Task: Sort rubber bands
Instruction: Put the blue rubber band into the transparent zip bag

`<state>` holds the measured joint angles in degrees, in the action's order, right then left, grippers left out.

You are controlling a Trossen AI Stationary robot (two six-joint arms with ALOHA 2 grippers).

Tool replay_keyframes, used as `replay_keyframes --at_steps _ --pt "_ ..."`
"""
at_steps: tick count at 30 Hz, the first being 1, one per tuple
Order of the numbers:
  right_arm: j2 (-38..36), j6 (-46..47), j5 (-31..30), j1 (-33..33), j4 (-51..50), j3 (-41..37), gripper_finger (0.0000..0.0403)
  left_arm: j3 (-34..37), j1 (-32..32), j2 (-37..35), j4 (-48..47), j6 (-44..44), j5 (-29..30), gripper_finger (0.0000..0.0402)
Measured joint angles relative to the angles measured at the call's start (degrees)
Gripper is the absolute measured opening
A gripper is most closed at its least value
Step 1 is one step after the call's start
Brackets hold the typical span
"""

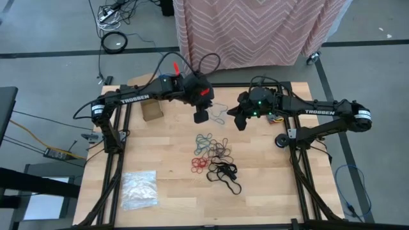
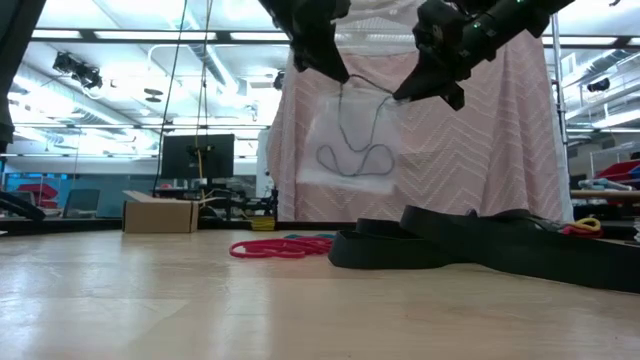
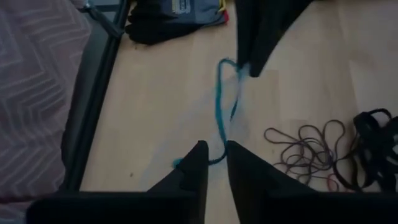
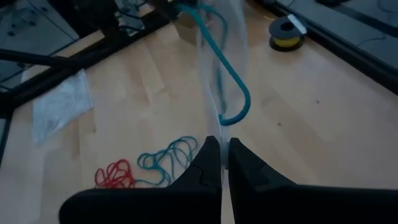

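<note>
Both arms are holding a clear plastic bag (image 2: 352,140) up in the air between them, above the back-centre of the table (image 1: 166,185). Teal rubber band (image 2: 352,158) is sitting inside the bag, hanging as a wavy loop, visible through the plastic.

Right gripper (image 4: 219,144) is pinching the bag edge, fingers closed tight on the plastic; the teal band is curving just beyond the tips. Left gripper (image 3: 212,149) is at the bag's other top corner, fingers close together with a narrow gap, the teal band running between them. Can't tell whether it's actually clamping the bag or the band.

Rest of the rubber bands (image 1: 214,156) are lying loose on the table in front of the arms: teal ones nearest the back, red at the left side, brown in the middle, larger black ones at the front.

Second clear bag (image 1: 139,190) is lying flat near the front-left corner; contents not readable. Small cardboard box (image 1: 152,110) is standing near the left arm.
</note>
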<state>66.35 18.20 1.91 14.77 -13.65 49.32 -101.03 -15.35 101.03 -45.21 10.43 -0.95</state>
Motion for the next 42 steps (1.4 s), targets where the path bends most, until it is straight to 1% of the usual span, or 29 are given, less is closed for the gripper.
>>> replay_keyframes --at_steps 2,5,11,12,15,16,17,20,21,22,24,26,27,29,31,33,35,37,40,42 --pt "0.0 -0.1 -1.1 0.0 -0.1 0.0 0.0002 0.0 0.0 0.0 0.0 -0.7 0.0 0.0091" --pt "0.0 0.2 -6.9 -0.4 -5.4 0.4 0.0002 0.0 0.0 0.0 0.0 -1.8 0.5 0.0104" --pt "0.0 2.2 -12.0 -0.5 -15.0 0.5 0.0002 0.0 0.0 0.0 -0.1 -2.1 0.7 0.0108" --pt "0.0 2.3 -11.7 -0.5 -16.3 0.5 0.0002 0.0 0.0 0.0 -0.1 -2.1 0.1 0.0108" --pt "-0.1 -1.3 -4.5 -0.6 -15.9 0.5 0.0002 0.0 0.0 0.0 -0.2 -2.1 -3.4 0.0108" --pt "-0.5 -2.0 -3.5 -0.9 -15.9 0.5 0.0002 0.0 0.0 0.0 -0.2 -2.1 -4.4 0.0108" --pt "-0.7 -2.1 -4.6 -1.3 -16.3 0.6 0.0002 0.0 0.0 0.0 -0.3 -2.1 -5.1 0.0108" --pt "-0.9 0.6 -15.9 -2.3 -23.4 0.7 0.0001 0.0 0.1 0.0 -1.5 -2.0 -5.4 0.0108" --pt "-0.9 1.1 -17.2 -2.1 -25.6 0.5 0.0001 0.0 0.0 0.0 -1.9 -2.1 -5.4 0.0108" --pt "-0.9 1.2 -17.3 -1.8 -26.1 0.5 0.0001 0.0 0.0 0.0 -2.0 -2.0 -5.3 0.0108" --pt "-1.0 0.9 -15.5 -1.6 -26.4 0.6 0.0001 0.0 0.0 0.0 -2.1 -2.0 -5.3 0.0108" --pt "-1.4 -1.3 -13.2 -2.0 -26.0 0.6 0.0001 0.0 0.0 0.0 -2.1 -2.0 -5.3 0.0108" --pt "-1.4 -2.5 -13.1 -2.5 -25.5 0.6 0.0001 0.0 0.0 0.0 -2.1 -2.0 -5.2 0.0108" --pt "-1.4 -2.8 -15.5 -3.8 -27.0 0.6 0.0001 0.0 0.0 0.0 -2.1 -2.0 -5.2 0.0108" --pt "-0.8 0.0 -18.7 -4.2 -30.7 0.6 0.0001 0.0 0.0 0.0 -2.1 -2.0 -5.1 0.0108" --pt "-0.8 1.0 -18.7 -3.8 -31.5 0.3 0.0001 0.0 0.0 0.0 -2.1 -2.0 -5.0 0.0108" --pt "-1.0 -0.2 -17.1 -3.9 -29.4 0.2 0.0001 0.0 0.0 0.0 -1.9 -1.9 -5.0 0.0108" --pt "-1.2 -0.6 -17.6 -4.6 -28.6 0.2 0.0001 0.0 0.0 0.0 -1.9 -1.8 -5.0 0.0108" --pt "-1.0 2.5 -23.4 -5.1 -30.3 0.2 0.0 0.0 0.0 0.0 -2.1 -1.8 -5.0 0.0108" --pt "-0.9 2.4 -24.5 -6.2 -30.9 0.2 0.0 0.0 0.0 0.0 -2.1 -1.8 -4.9 0.0108"
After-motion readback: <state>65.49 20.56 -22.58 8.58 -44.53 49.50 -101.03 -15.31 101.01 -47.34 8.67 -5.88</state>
